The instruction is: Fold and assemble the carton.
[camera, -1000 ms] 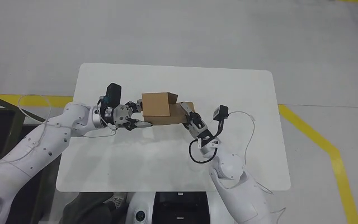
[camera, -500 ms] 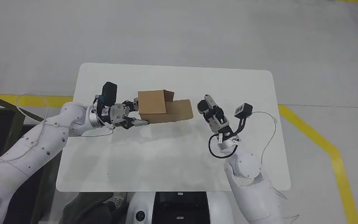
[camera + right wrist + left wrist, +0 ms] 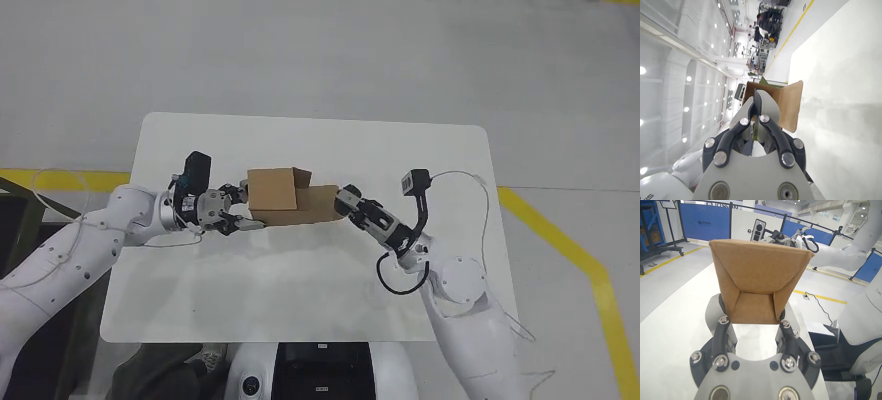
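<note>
We see the carton [image 3: 285, 195] over the table's [image 3: 400, 150] middle, one end pinched by the left gripper [image 3: 753, 311]. The right gripper [image 3: 755, 94], fingers pressed together, seemingly touches the opposite flap.

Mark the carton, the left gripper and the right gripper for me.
carton [image 3: 272, 188], top view, on its brown top panel.
left gripper [image 3: 243, 206], top view, midway between its fingers beside the carton's end.
right gripper [image 3: 755, 95], right wrist view, where its shut fingers meet near the tips.

Bright overhead light, soft shadows, wrist views edge-warped.
</note>
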